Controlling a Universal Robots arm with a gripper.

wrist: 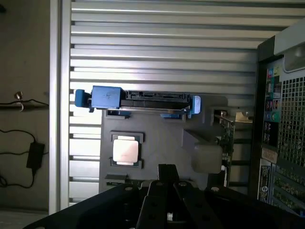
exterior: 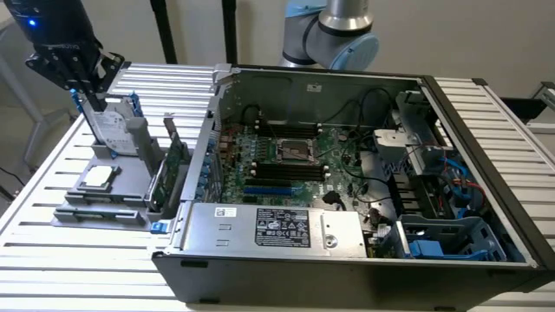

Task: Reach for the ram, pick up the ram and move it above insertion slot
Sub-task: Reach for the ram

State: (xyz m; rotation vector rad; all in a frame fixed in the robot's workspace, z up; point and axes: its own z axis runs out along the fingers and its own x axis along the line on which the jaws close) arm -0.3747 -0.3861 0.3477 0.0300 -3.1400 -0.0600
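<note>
Found ram (exterior: 97,213) flat along near edge of grey holder (exterior: 130,188), past the processor (exterior: 100,175). Well apart from pincer (exterior: 85,97), up over holder's far edge by hard drive (exterior: 113,130). Pincer's shut, holding nothing.

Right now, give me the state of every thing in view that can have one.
computer case, open, side panel off, inside exposed.
hard drive, standing upright in the grey holder.
processor chip, lying flat in a recess of the holder.
expansion card, standing on edge between holder and case.
gripper, hanging above the hard drive, outside the case.
</note>
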